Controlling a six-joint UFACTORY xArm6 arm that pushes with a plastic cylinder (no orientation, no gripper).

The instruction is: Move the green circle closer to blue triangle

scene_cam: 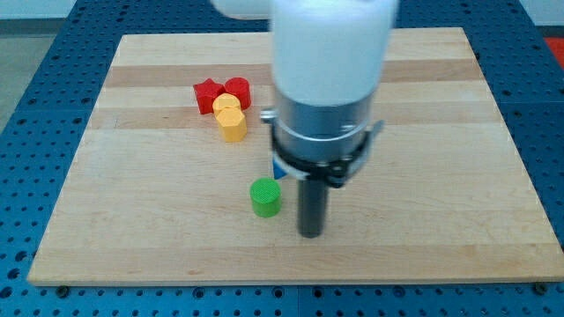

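Note:
The green circle (264, 196) stands on the wooden board (441, 132) below the middle. A small piece of a blue block (277, 169) shows just above and right of it; the arm hides the rest, so I cannot make out its shape. My tip (310, 234) rests on the board just right of the green circle and slightly lower, a small gap apart from it.
Two red blocks (208, 93) (237, 88) and two yellow blocks (226, 105) (233, 125) cluster at the upper left of the middle. The arm's white and grey body (328, 79) covers the board's centre. Blue perforated table surrounds the board.

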